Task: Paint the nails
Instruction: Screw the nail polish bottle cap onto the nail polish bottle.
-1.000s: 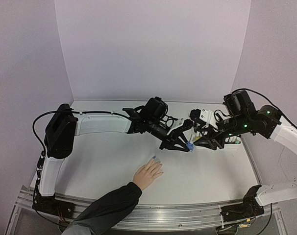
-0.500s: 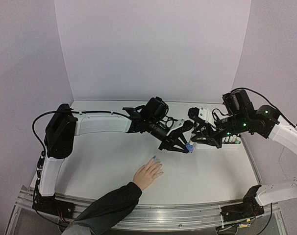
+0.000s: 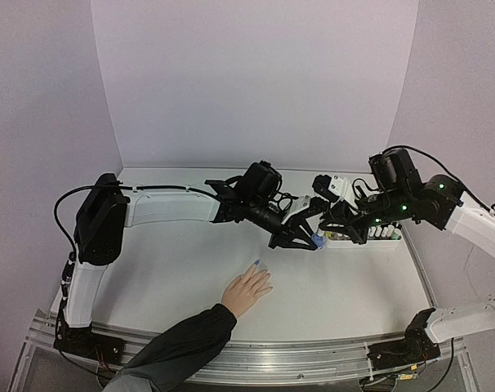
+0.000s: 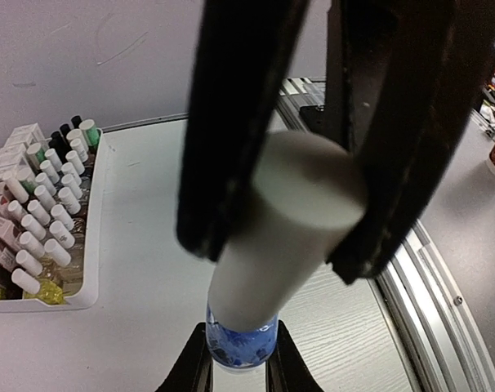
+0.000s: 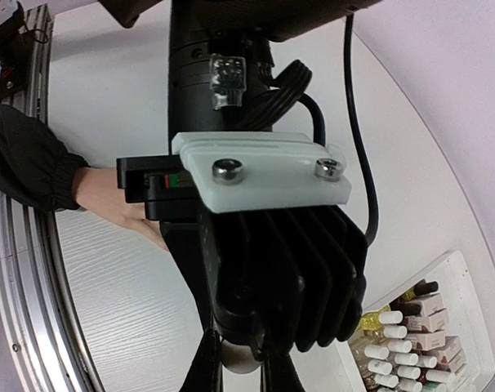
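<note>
A light-skinned hand (image 3: 247,290) with a dark sleeve lies palm down on the table. One fingertip nail (image 3: 256,263) shows blue; the other nails are too small to read. My left gripper (image 3: 311,239) is shut on the blue glass base of a small polish bottle (image 4: 239,347), held above the table, right of the hand. My right gripper (image 3: 327,234) is shut on the bottle's white cap (image 4: 288,237); its black fingers (image 4: 231,122) clamp both sides. In the right wrist view the left wrist (image 5: 264,245) hides most of the bottle, and the hand (image 5: 109,200) shows behind it.
A white tray (image 3: 370,238) of several polish bottles stands at the right, also in the left wrist view (image 4: 88,245) and the right wrist view (image 5: 411,327). The metal rail (image 3: 256,355) runs along the near table edge. The left arm spans the table's middle.
My right gripper was already at the bottle and has closed on its cap. The left gripper with the bottle shifted slightly. The hand has stayed still.
</note>
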Robot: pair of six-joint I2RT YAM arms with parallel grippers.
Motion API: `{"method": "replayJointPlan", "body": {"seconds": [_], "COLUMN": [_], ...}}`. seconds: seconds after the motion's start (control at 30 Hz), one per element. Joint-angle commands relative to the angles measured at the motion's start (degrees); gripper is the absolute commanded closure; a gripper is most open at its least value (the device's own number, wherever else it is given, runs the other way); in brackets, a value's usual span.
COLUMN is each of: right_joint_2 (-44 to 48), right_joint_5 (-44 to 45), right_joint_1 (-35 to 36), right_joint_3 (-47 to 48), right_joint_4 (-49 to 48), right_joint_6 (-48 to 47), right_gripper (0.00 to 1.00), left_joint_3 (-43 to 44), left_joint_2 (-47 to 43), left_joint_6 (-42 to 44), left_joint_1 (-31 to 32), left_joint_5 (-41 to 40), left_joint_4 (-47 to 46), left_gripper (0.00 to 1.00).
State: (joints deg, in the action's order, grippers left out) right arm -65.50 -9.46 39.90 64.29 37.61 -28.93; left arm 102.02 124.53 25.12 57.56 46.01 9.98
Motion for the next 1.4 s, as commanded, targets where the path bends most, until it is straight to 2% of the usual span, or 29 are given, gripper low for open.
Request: {"method": "replayJointPlan", "body": {"seconds": [0.0,0.2,0.37,0.63,0.77,0.8,0.93,1.07,1.13,1.23,1.37], "right_joint_2": [-1.18,-5.59,-10.66,-15.41,-14.99,-14.73,-12.62,-7.94,-5.57,-3.24,-1.28], "right_joint_5": [7.28,14.08,23.11,25.55,24.39,24.05,22.34,22.97,21.72,18.03,10.89], "right_joint_1": [0.02,0.11,0.4,0.44,0.44,0.44,0.45,0.41,0.36,0.36,0.3], "right_joint_3": [1.62,2.23,4.01,6.28,6.48,6.47,5.7,3.16,1.85,1.58,1.74], "right_joint_4": [-2.87,-9.92,-14.11,-16.08,-16.17,-16.17,-16.0,-15.82,-15.32,-12.19,-3.22], "right_joint_6": [3.42,13.08,21.48,30.57,30.9,30.67,27.64,24.09,22.18,19.2,13.09], "right_gripper": [1.0,1.0,1.0,1.0,0.99,0.94,0.48,0.16,0.09,0.06,0.06], "left_joint_3": [3.29,6.28,7.57,6.7,5.84,5.54,4.53,2.99,2.48,1.99,2.32], "left_joint_2": [-2.48,-0.89,0.1,0.18,-0.09,-0.23,-0.77,-1.77,-2.15,-2.5,-2.59], "left_joint_6": [-7.32,-9.6,-9.36,-9.08,-8.7,-8.57,-7.89,-6.86,-6.55,-5.47,-3.84], "left_joint_1": [0.36,0.51,1.01,1.15,1.12,1.11,1.06,0.95,0.8,0.65,0.46], "left_joint_5": [-6.56,-16.51,-25.25,-26.99,-26.54,-26.43,-25.77,-24.71,-23.41,-21.0,-17.54], "left_joint_4": [-8.99,-11.4,-12.36,-13.82,-14.07,-14.08,-13.54,-13.12,-12.59,-11.54,-9.97], "left_gripper": [1.0,1.0,1.0,1.0,1.0,1.0,1.0,1.0,1.0,1.0,1.0]}}
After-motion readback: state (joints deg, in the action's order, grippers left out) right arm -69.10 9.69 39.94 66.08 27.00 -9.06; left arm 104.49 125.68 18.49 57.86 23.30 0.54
